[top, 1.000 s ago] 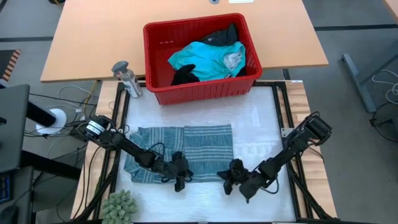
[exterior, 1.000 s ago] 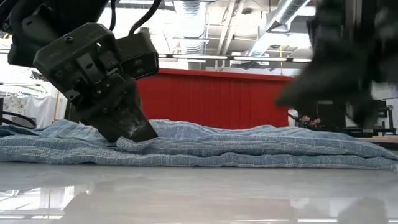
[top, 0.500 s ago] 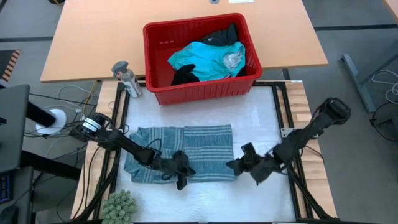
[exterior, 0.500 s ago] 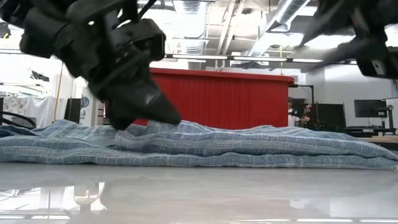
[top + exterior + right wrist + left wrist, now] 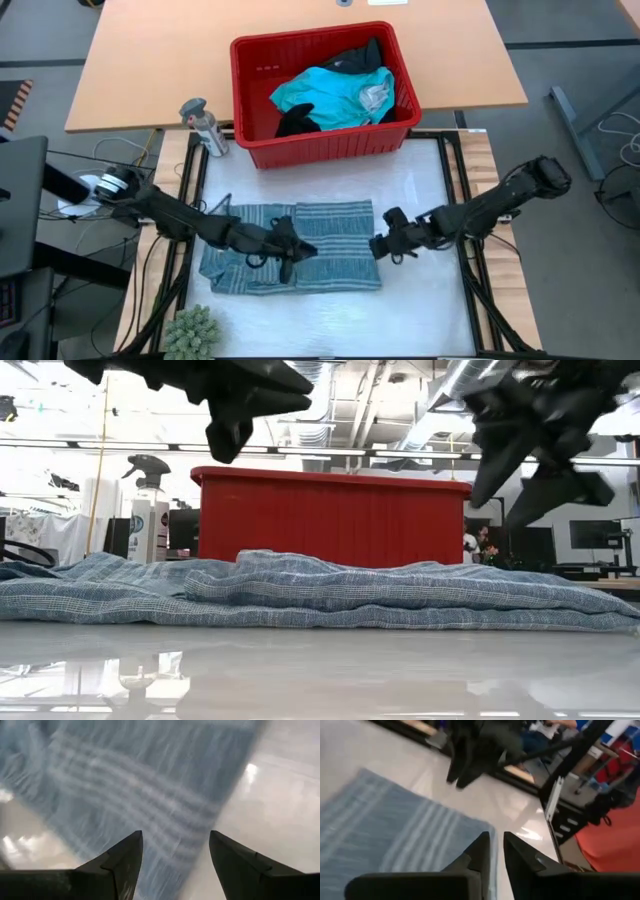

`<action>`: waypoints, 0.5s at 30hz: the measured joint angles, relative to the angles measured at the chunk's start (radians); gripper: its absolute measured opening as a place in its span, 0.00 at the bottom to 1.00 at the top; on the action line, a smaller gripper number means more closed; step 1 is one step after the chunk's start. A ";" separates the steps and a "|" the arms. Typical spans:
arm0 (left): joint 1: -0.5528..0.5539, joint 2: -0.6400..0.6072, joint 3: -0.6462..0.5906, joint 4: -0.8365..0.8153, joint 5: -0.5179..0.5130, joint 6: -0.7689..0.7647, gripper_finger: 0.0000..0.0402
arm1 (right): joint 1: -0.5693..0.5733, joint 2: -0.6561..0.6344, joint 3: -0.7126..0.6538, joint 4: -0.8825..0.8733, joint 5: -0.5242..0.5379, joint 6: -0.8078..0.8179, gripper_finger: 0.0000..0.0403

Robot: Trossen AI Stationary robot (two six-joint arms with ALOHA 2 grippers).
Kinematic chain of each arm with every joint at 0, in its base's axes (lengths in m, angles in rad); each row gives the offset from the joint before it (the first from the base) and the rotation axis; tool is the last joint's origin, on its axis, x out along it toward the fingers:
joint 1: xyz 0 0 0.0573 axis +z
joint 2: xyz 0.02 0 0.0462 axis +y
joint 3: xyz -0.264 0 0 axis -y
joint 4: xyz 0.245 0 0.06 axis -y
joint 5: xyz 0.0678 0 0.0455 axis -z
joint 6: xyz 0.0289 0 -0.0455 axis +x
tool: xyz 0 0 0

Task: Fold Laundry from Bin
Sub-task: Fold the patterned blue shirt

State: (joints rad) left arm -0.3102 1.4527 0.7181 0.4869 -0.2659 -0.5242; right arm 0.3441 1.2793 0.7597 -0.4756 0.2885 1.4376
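The blue-grey striped garment [image 5: 290,258] lies folded flat on the white mat, also in the low view [image 5: 320,595]. My left gripper [image 5: 305,250] hovers above its middle [image 5: 395,835], its fingertips [image 5: 496,851] only a narrow slit apart with nothing between them. My right gripper [image 5: 377,247] hangs open over the garment's right edge [image 5: 140,785], fingers wide [image 5: 175,840]. In the low view both grippers, left [image 5: 250,400] and right [image 5: 530,450], are clear above the cloth. The red bin [image 5: 240,90] at the mat's far edge holds turquoise [image 5: 330,95] and black laundry.
A grey spray bottle [image 5: 203,125] stands left of the bin. A green plant [image 5: 190,330] sits at the near left corner. Bare white mat [image 5: 420,190] lies to the right of and in front of the garment. Black frame rails [image 5: 462,190] border the mat.
My left gripper has risen off the garment, which stays lying flat. My right gripper has swung from the garment's near right corner up and toward the far edge, ending over the garment's right edge.
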 joint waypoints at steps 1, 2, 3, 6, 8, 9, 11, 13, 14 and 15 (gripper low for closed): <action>0.007 -0.022 0.000 -0.024 -0.010 0.004 0.13 | -0.017 0.006 0.000 -0.007 -0.008 -0.003 0.63; 0.011 -0.042 0.000 -0.047 -0.019 0.006 0.15 | -0.031 0.017 0.000 -0.007 -0.019 -0.003 0.63; 0.015 -0.058 0.000 -0.069 -0.028 0.007 0.16 | -0.042 0.028 0.000 0.001 -0.028 -0.006 0.64; 0.026 -0.083 0.000 -0.119 -0.038 0.008 0.21 | -0.053 0.068 0.000 0.031 -0.044 -0.022 0.65; 0.028 -0.083 0.000 -0.142 -0.034 0.007 0.24 | -0.052 0.097 0.000 0.043 -0.048 -0.024 0.67; 0.028 -0.081 0.000 -0.151 -0.034 0.004 0.26 | -0.054 0.112 0.000 0.049 -0.053 -0.022 0.68; 0.028 -0.077 0.000 -0.165 -0.033 -0.004 0.28 | -0.060 0.141 0.000 0.046 -0.058 0.005 0.71; 0.028 -0.077 0.000 -0.182 -0.029 -0.006 0.30 | -0.072 0.165 0.000 0.055 -0.063 0.035 0.76; 0.028 -0.077 0.000 -0.186 -0.028 -0.005 0.31 | -0.078 0.176 0.000 0.069 -0.072 0.036 0.78; 0.028 -0.077 0.000 -0.190 -0.029 -0.004 0.31 | -0.086 0.188 0.000 0.084 -0.084 0.035 0.81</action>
State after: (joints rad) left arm -0.2818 1.3758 0.7181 0.2968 -0.2945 -0.5280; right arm 0.2580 1.4670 0.7597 -0.3913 0.2042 1.4731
